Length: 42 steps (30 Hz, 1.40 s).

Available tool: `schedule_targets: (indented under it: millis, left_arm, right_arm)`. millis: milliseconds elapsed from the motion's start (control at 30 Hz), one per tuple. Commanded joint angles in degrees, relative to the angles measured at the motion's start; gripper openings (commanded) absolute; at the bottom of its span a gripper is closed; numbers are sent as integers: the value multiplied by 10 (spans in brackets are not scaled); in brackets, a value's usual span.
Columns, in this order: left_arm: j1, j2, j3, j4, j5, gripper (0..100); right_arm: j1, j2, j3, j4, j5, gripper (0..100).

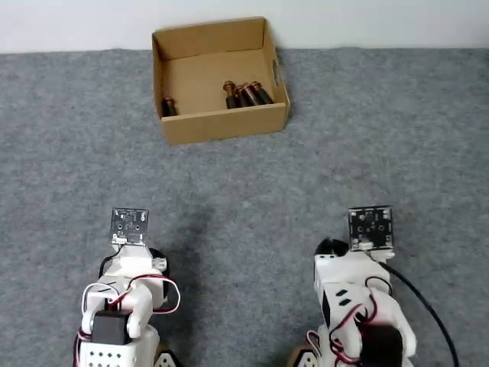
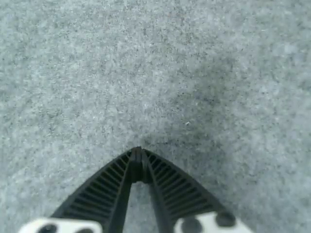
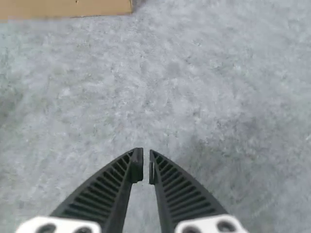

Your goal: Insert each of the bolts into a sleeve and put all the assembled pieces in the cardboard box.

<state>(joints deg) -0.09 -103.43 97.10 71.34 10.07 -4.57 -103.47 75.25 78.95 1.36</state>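
Progress: cardboard box (image 1: 221, 126) sits upper centre of the high view, slightly left, open side up. Inside, at its left end, one lone assembled piece (image 1: 167, 106) lies near the front wall. At the right end there's a cluster of pieces (image 1: 246, 94), dark shanks w/ coppery ends, packed side by side and touching. Looks like approx four, exact count hard to tell. Whether each bolt is seated fully in its sleeve is too small to judge. All the task pcs I can see lie in the box, so by my read inserting and boxing are done or v. nearly so. What's left, if anything, is prob. just parking the arms.

Pincers: left arm (image 1: 126, 298) is at lower left of the high view, well apart from the box, over the grey mat (image 1: 252, 191). L gripper (image 2: 137, 154) has its tips pressed together, nothing btwn them. Right arm (image 1: 359, 298) is at lower right, likewise far from the box. R gripper (image 3: 146, 162) is all but together w/ a thin slit at the tips, holding nothing. In the right wrist view a strip of the box wall (image 3: 63, 7) runs along the upper left edge.
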Motion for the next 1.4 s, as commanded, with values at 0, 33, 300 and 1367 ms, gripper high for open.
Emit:
schedule_targets:
  millis: [0,33,300,1367]
  left_arm:
    - [1,-4,-6,2,-4,7]
    - [1,-4,-6,2,-4,7]
    - [1,-4,-6,2,-4,7]
    - [1,-4,-6,2,-4,7]
  right_arm:
    - [7,0,22,-44,11,8]
    - [7,-2,35,-58,11,8]
    - [4,-4,156,-126,11,9]
    - [5,-3,212,-40,11,9]
